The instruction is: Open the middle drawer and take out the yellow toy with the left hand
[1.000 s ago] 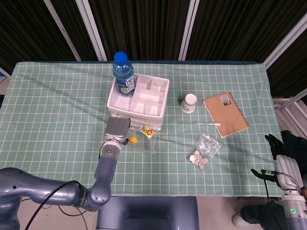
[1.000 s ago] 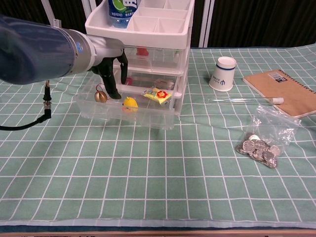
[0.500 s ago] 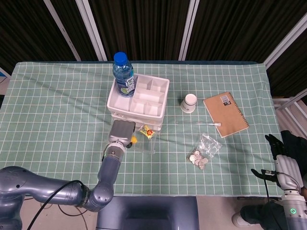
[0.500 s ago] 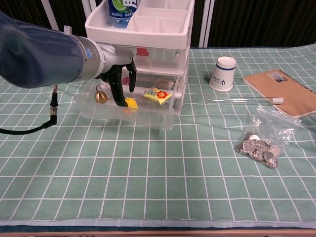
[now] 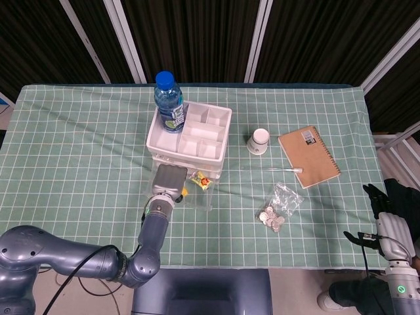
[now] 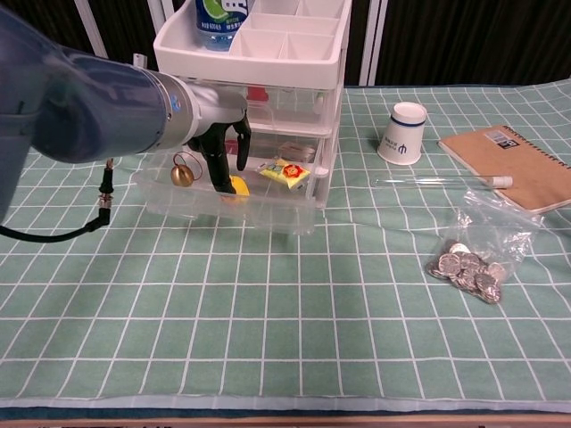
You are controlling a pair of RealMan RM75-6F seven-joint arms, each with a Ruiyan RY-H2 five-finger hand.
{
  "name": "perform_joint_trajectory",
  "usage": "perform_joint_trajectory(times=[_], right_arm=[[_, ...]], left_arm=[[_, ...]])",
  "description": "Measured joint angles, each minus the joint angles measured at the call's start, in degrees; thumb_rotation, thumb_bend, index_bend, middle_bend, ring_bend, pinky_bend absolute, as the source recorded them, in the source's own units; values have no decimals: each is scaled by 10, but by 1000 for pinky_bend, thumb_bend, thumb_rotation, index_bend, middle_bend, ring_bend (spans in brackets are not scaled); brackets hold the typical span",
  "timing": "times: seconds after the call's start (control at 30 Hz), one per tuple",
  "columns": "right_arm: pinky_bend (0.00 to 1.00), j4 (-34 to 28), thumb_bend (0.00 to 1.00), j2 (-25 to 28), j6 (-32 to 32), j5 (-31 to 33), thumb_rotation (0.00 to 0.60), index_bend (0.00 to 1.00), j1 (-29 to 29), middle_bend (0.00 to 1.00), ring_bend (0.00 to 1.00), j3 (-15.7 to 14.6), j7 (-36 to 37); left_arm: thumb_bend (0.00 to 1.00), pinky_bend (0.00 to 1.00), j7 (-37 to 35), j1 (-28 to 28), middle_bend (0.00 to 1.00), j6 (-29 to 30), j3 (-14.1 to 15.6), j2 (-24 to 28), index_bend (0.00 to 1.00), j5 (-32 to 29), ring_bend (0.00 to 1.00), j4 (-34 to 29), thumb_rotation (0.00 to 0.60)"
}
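A green checked tablecloth [image 5: 79,151] covers the table, and on it, near the back, stands a white drawer unit [image 6: 268,53] with clear drawers and a divided tray on top. A blue-capped water bottle [image 5: 168,102] stands upright in the tray's left rear compartment. The bottom drawer [image 6: 223,201] is pulled well out toward the robot. The left arm reaches in from the lower left, and the left hand [image 6: 219,147] hangs over the open drawer with its dark fingers [image 6: 217,169] pointing down into it. One finger touches the yellow toy [image 6: 237,186], which lies on the drawer floor near the middle; the other fingers stand apart from it, and whether the toy is actually pinched cannot be told from either view. In the same drawer a small gold bell [image 6: 181,175] sits to the left of the hand and a yellow and red packet [image 6: 285,171] lies to its right. To the right of the unit a brown spiral notebook [image 5: 308,156] lies flat, with a thin clear tube [image 6: 442,181] just in front of it and a white paper cup [image 6: 401,133] standing upside down between notebook and drawers. Nearer the front edge a clear bag of coins [image 6: 468,259] rests on the cloth. The right hand [image 5: 387,226] shows at the lower right of the head view, off the table and holding nothing, its fingers slightly spread.
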Motion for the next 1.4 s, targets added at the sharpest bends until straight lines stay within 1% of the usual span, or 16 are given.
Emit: perform_joint_trajectory(times=[0.2, 0.57, 0.9, 1.0, 1.2, 1.4], right_arm=[[223, 0, 65, 0, 0, 0, 600, 0, 0, 0, 0, 0, 1], [222, 1, 65, -1, 1, 0, 600, 0, -1, 0, 0, 0, 3], [222, 1, 65, -1, 0, 0, 600, 0, -1, 0, 0, 0, 3], [222, 1, 66, -1, 1, 0, 600, 0, -1, 0, 0, 0, 4], [222, 1, 65, -1, 1, 0, 600, 0, -1, 0, 0, 0, 5], [223, 1, 65, -1, 1, 0, 600, 0, -1, 0, 0, 0, 6]], left_arm=[[184, 1000, 6, -10, 1000, 6, -9, -2, 422, -16, 1000, 4, 600], [184, 1000, 40, -30, 1000, 9, -12, -2, 439, -65, 1000, 16, 600], [186, 1000, 45, -38, 1000, 1, -9, -5, 445, -74, 1000, 27, 600], [208, 1000, 44, -38, 1000, -1, -8, -6, 455, -75, 1000, 28, 600], [296, 1000, 43, -39, 1000, -2, -4, -7, 502, -75, 1000, 27, 600], [318, 1000, 39, -39, 1000, -1, -3, -3, 507, -72, 1000, 22, 600]])
